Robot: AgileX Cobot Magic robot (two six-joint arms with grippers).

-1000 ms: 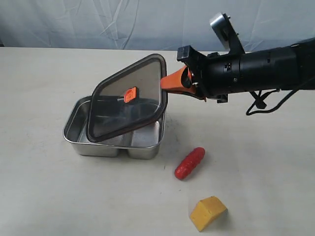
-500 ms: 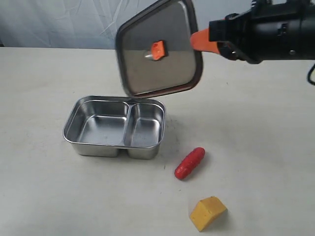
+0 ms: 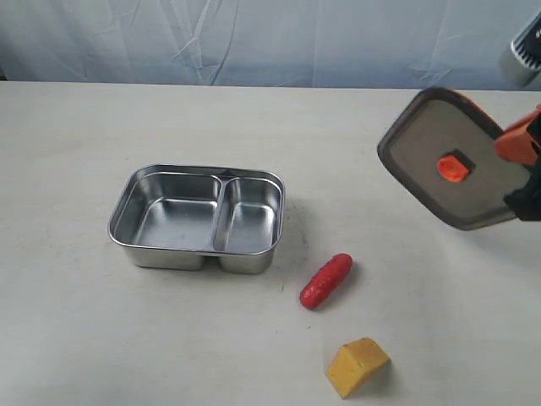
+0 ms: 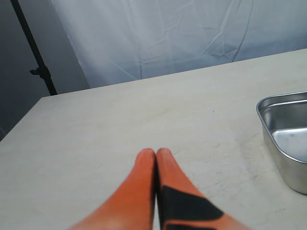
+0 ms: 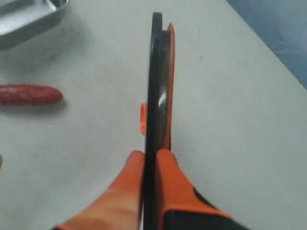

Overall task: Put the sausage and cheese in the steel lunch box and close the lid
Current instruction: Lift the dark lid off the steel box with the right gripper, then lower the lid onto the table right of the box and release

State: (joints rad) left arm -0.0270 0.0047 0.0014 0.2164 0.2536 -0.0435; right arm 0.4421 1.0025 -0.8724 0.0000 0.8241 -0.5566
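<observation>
You are looking at a box (image 3: 169, 255) that is gleaming silver-grey, its steel mirroring the table (image 3: 254, 118) (cream, flecked with faint dark scuffs). The sausage (image 3: 326, 280) is showing glossy red. The cheese (image 3: 357, 365) is glowing yellow-orange, paler on its top face. The lid (image 3: 427, 135) is reading as smoky grey-brown with a darker rim, its valve (image 3: 453, 167) is shining bright orange, and an orange seal (image 5: 170, 72) is edging it. The left gripper (image 4: 156, 154) and right gripper (image 5: 149, 155) are both wearing orange with black patches. Behind, the cloth (image 3: 254, 38) is hanging bluish white.
</observation>
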